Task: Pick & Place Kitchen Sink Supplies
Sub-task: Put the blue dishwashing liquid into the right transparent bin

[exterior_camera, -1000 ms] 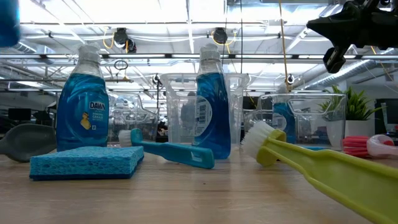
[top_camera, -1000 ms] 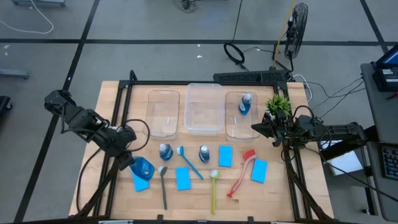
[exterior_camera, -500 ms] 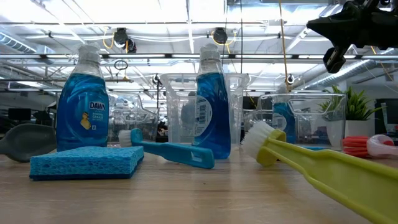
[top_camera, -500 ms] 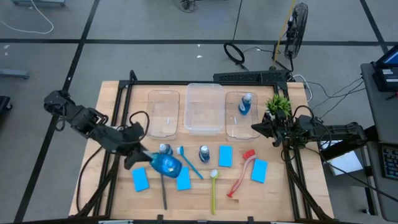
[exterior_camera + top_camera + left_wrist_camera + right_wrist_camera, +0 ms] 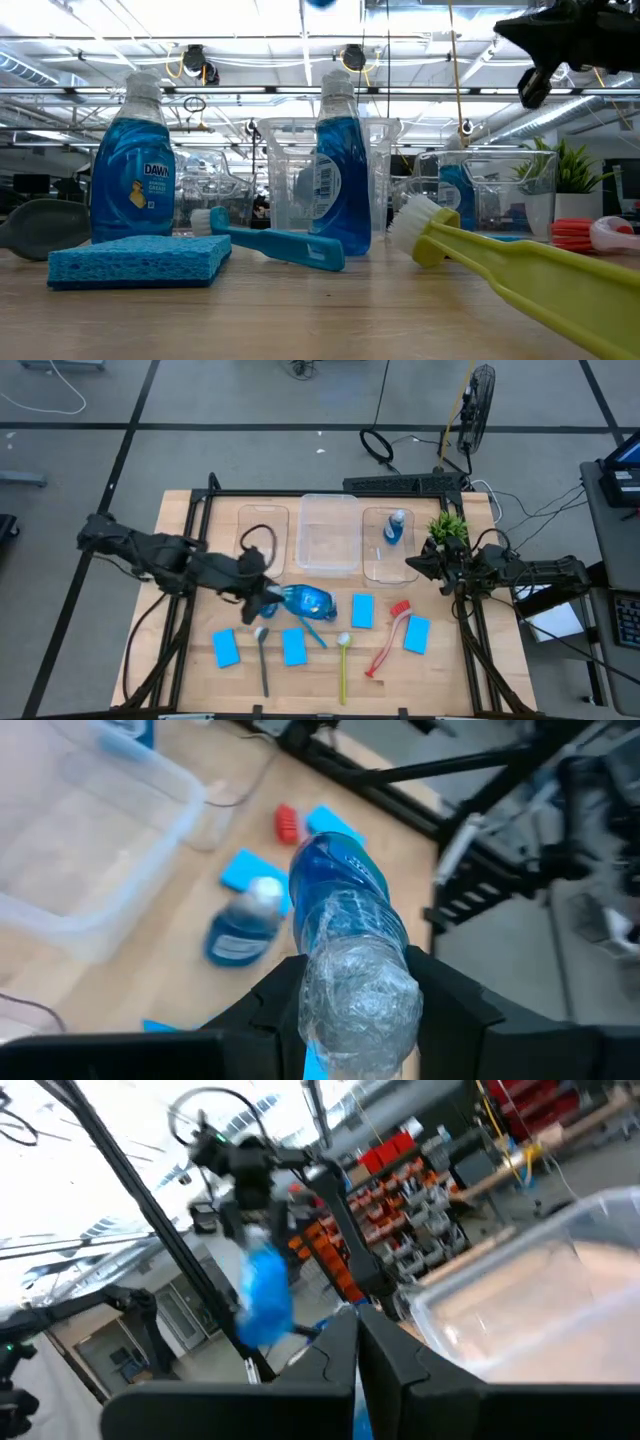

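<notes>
Surface: wooden table [image 5: 180, 660], three clear tubs [image 5: 327, 535] at back | Left gripper [image 5: 262, 598]: pinching a blue bottle [image 5: 305, 600], carried above the brushes | Right gripper [image 5: 412, 564]: pressed together, waiting beside right tub | Advice: stay high, release low inside tub.
</notes>
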